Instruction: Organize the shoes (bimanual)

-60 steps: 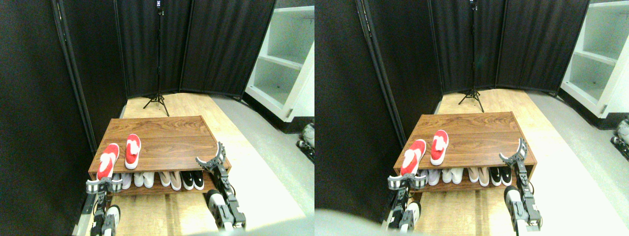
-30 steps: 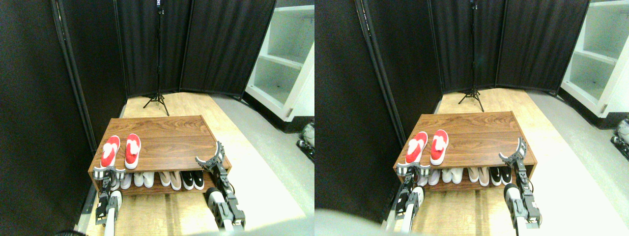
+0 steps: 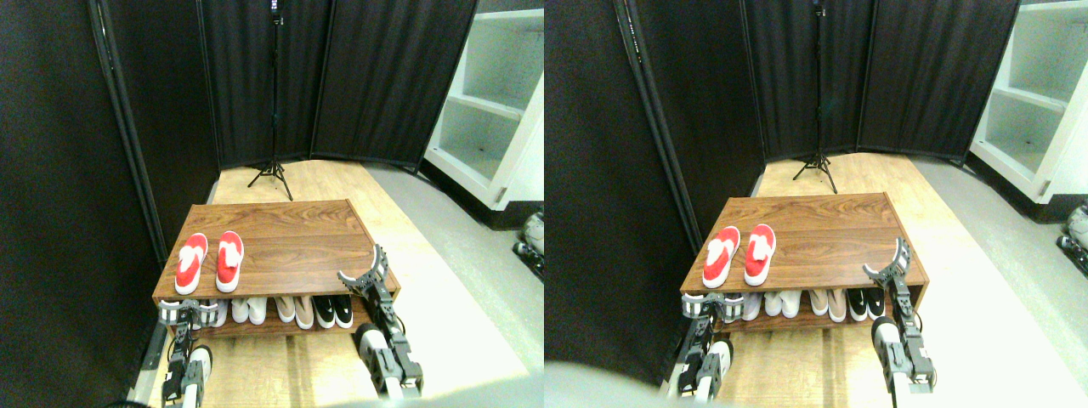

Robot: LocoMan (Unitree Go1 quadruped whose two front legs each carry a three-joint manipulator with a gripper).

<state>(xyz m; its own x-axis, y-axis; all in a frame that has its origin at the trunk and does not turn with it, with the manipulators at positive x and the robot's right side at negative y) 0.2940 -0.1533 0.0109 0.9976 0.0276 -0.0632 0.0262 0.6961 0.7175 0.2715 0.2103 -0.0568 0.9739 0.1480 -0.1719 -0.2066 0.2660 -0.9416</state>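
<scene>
Two bright red slip-on shoes lie side by side on the left of the wooden rack's top [image 3: 289,238], toes pointing away. The left shoe [image 3: 191,263] and the right shoe [image 3: 229,260] sit nearly parallel, a small gap between them. My left gripper [image 3: 187,312] hangs open below the rack's front edge, in front of the lower shelf and clear of the left shoe. At the rack's front right corner my right gripper [image 3: 367,274] stands open and holds nothing.
White, beige and black pairs [image 3: 289,310] fill the lower shelf. A black curtain screen stands at the left and back, with a tripod [image 3: 272,170] behind the rack. A white shelving unit [image 3: 493,110] stands at the right.
My left gripper pushed the left red shoe forward and straight beside the other, then let go and dropped below the rack's front edge. The right arm has stayed put.
</scene>
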